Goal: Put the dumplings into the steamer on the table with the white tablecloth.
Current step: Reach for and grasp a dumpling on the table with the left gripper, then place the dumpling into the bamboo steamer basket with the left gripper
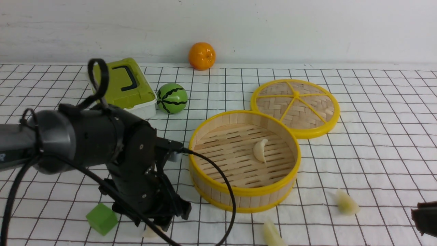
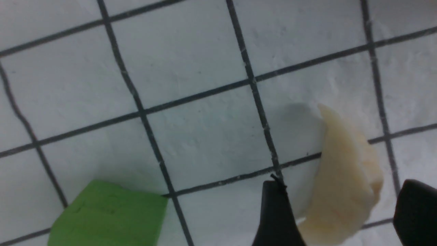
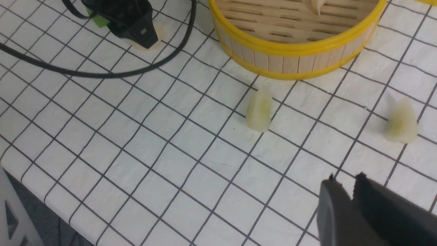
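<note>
The bamboo steamer (image 1: 244,201) is the landmark, standing on the white tablecloth (image 1: 382,164) over the desk. On its slatted floor lies one dumpling (image 1: 260,150). Two more dumplings (image 1: 274,234) (image 1: 347,202) lie on the cloth outside, one in front of the steamer, the other to its right. The fourth is to its front left, between the spread left jaws (image 2: 327,208), near a green block (image 1: 102,219). The right jaws (image 3: 344,191) stand slightly apart. Behind the steamer sit a woven disc (image 1: 296,104) and, back left, a green-lidded box (image 1: 121,83).
</note>
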